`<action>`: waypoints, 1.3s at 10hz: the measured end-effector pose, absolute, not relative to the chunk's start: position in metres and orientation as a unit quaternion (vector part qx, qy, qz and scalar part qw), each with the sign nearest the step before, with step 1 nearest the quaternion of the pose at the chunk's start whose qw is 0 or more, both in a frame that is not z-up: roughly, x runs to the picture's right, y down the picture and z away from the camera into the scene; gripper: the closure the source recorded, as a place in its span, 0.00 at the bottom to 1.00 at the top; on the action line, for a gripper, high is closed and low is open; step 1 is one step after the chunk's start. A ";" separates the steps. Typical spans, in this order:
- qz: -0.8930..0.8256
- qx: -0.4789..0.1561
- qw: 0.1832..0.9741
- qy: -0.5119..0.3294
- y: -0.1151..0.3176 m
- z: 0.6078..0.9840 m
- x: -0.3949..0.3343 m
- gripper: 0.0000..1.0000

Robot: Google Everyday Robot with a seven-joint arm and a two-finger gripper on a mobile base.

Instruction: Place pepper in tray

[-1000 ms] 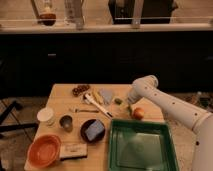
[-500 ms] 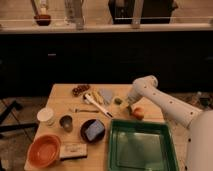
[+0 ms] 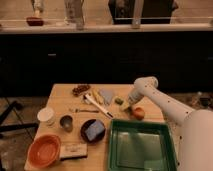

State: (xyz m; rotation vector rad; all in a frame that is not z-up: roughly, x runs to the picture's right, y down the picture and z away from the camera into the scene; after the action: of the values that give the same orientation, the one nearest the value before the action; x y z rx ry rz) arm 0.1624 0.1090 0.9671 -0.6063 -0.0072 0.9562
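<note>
While the white arm [image 3: 155,97] reaches in from the right, its gripper [image 3: 126,106] hangs low over the far right part of the table [image 3: 60,102], fingers spread apart and holding nothing. Just beside it, on its left, lies the pepper [image 3: 119,101], a small green shape resting on the wood; I cannot tell whether the fingers touch it. An orange ball [image 3: 138,113] sits just to the gripper's right, close to the tray's far rim. The tray [image 3: 141,131] takes up the near right corner of the table, well short of the pepper, with only a pale patch showing on its floor.

Left of the pepper a few long utensils [image 3: 97,102] lie fanned out, and a brown lump [image 3: 80,90] sits beyond them. Toward the near side stand a dark bowl [image 3: 93,130], a small metal cup [image 3: 66,122] and a white cup [image 3: 46,116]. An orange bowl [image 3: 44,150] fills the near left corner, with a flat packet [image 3: 74,150] beside it.
</note>
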 end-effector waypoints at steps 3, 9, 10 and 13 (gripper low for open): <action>0.454 -0.288 0.844 -0.001 0.110 0.967 0.164 0.34; 0.456 -0.286 0.843 0.002 0.107 0.961 0.172 0.95; 0.455 -0.287 0.843 0.002 0.107 0.960 0.172 0.99; 0.453 -0.290 0.843 0.003 0.110 0.958 0.170 1.00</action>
State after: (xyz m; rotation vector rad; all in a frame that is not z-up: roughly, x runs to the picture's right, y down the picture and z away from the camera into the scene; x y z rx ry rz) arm 0.1704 0.1097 0.9577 -0.6120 0.0061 0.9566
